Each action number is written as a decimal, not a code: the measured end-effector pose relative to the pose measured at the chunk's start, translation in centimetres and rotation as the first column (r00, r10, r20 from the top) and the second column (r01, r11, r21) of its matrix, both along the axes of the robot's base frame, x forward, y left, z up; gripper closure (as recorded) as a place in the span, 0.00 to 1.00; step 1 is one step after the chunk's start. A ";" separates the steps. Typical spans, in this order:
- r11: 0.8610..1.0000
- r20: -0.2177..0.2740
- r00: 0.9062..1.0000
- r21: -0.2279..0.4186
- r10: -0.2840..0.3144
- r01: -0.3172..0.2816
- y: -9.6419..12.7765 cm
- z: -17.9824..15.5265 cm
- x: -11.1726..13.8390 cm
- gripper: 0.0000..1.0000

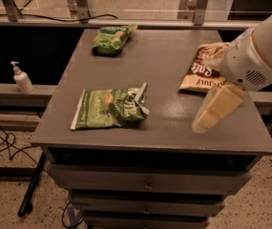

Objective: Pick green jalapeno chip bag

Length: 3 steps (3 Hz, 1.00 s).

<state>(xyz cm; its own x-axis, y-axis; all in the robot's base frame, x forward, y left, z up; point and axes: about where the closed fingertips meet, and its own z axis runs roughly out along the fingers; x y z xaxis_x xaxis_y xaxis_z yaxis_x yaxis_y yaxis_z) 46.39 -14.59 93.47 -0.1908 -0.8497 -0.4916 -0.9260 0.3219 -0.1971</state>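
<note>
The green jalapeno chip bag lies flat on the front left of the grey table; it is long and green, with whitish end seams and a crumpled right end. My gripper hangs on the white arm above the table's front right, well to the right of the green bag and apart from it. It holds nothing that I can see. The arm covers part of the brown-and-cream chip bag.
A smaller, plumper, brighter green bag lies at the table's back left. Drawers sit under the tabletop. A white pump bottle stands on a ledge to the left. Cables lie on the floor at the left. A rail runs behind the table.
</note>
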 end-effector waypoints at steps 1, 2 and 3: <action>0.989 0.019 1.000 0.145 0.021 -0.023 4.4 -1.5 1.8 0.00; 0.968 0.002 1.000 0.249 0.022 -0.022 8.7 -3.2 2.8 0.00; 0.952 -0.025 1.000 0.306 0.018 -0.009 11.9 -5.3 2.9 0.00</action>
